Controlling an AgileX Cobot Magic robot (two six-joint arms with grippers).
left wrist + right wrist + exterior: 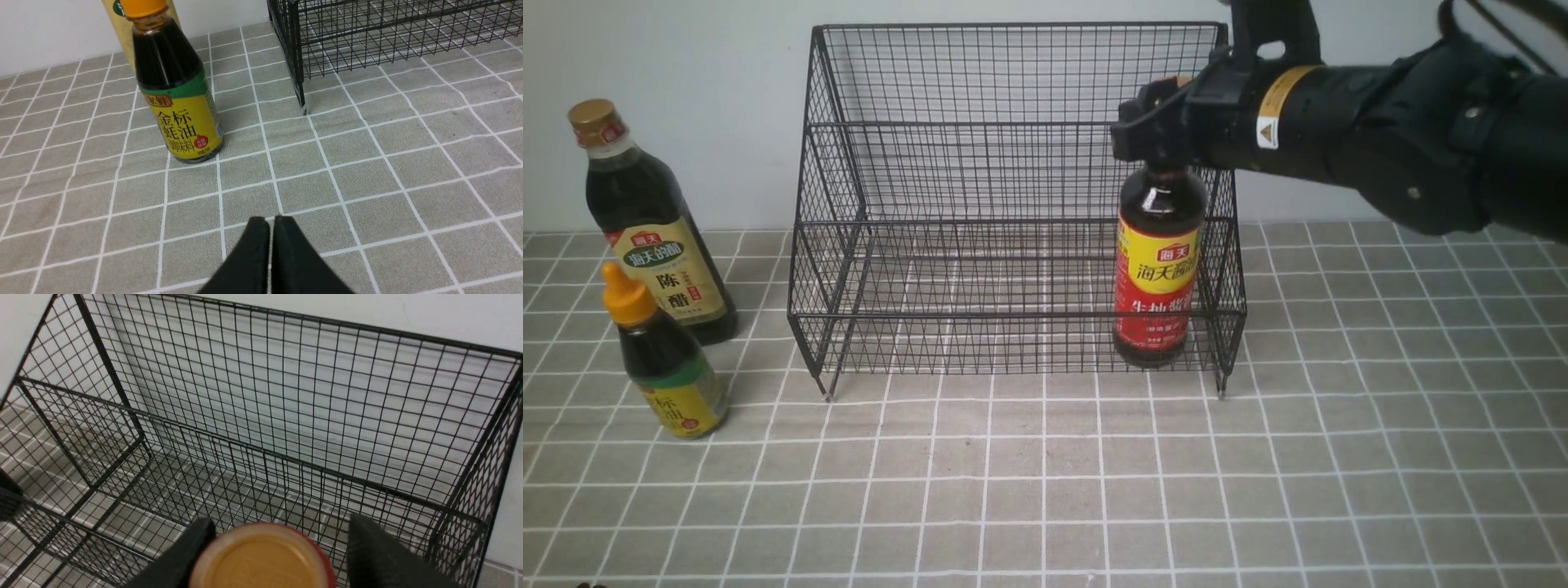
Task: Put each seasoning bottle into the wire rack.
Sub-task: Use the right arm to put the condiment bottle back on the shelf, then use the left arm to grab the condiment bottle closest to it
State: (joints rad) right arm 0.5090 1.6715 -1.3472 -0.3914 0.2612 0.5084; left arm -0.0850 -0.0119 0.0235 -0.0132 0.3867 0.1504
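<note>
Gold-cap bottle and orange-nozzle bottle stand upright left of the wire rack, nearer my left gripper, which is pressed together; my right gripper, spread, straddles the cap of the red-label bottle in the lower tier.

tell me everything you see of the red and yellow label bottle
Tall bottle of dark liquid, glossy like glass or plastic, with a yellow and red label and a tan cap top. It stands upright in the lower tier of the wire rack, at its right end. The right gripper straddles its neck, open; a gap shows beside the cap.
</note>
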